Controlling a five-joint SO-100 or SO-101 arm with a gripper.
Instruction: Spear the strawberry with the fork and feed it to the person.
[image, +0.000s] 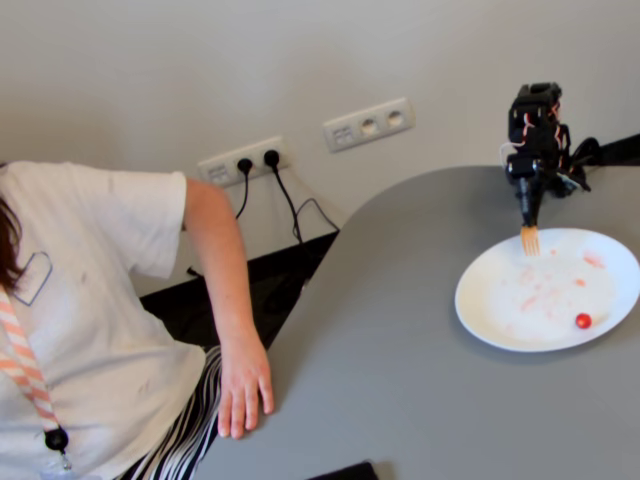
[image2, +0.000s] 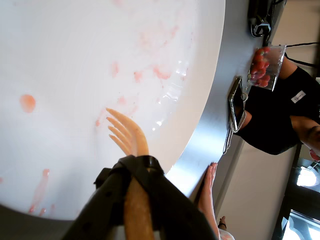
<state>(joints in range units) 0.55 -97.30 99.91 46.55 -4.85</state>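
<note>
The strawberry (image: 583, 321) is a tiny red piece on the near right part of the white plate (image: 500, 300); it is out of the wrist view. The orange fork (image: 529, 240) points down over the plate's far left rim, well apart from the strawberry. In the wrist view its tines (image2: 125, 135) hover over the juice-smeared plate (image2: 75, 50). My gripper (image: 528, 205) is shut on the fork's handle (image2: 137, 200). The person (image: 100, 300) sits at the left, head out of view, hand (image: 243, 385) flat on the table edge.
The grey table (image: 400, 350) has a curved left edge. Wall sockets (image: 245, 160) with black cables are behind. In the wrist view a phone (image2: 236, 102) and a clear box of strawberries (image2: 265, 67) lie beyond the plate, by a second person in black (image2: 285, 115).
</note>
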